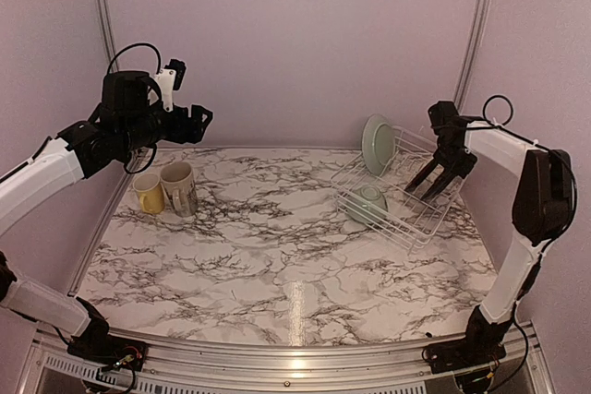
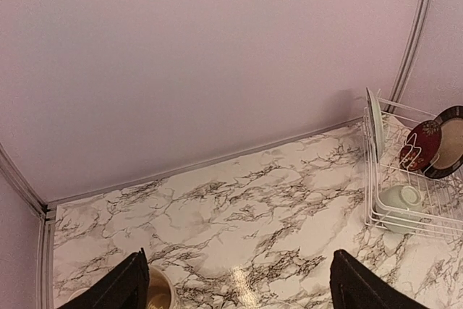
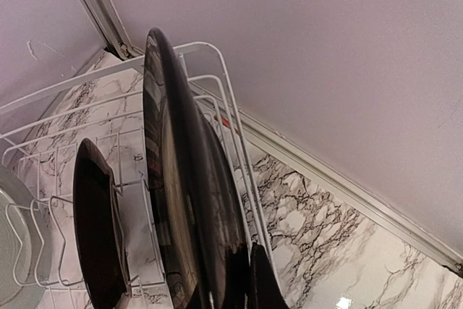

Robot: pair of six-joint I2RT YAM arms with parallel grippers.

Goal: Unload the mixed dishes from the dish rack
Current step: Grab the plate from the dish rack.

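The white wire dish rack (image 1: 406,219) stands at the right. A pale-green bowl (image 1: 367,205) lies in its near end, and a plain pale-green plate (image 1: 377,145) stands at its far end. Two black-rimmed plates stand edge-on to the right of them: the red one (image 2: 418,146) and the pale-green one (image 2: 450,141). My right gripper (image 1: 452,165) is shut on the rim of the pale-green black-rimmed plate (image 3: 184,200); one finger (image 3: 264,280) presses its back. The yellow mug (image 1: 148,193) and cream printed mug (image 1: 178,188) stand on the table at the left. My left gripper (image 1: 199,122) hangs open and empty above them.
The marble table (image 1: 277,256) is bounded by pale purple walls at the back and sides, with a metal rail along the near edge. The rack's wire side (image 3: 239,142) runs close beside the held plate. The cream mug's rim (image 2: 158,291) shows by my left finger.
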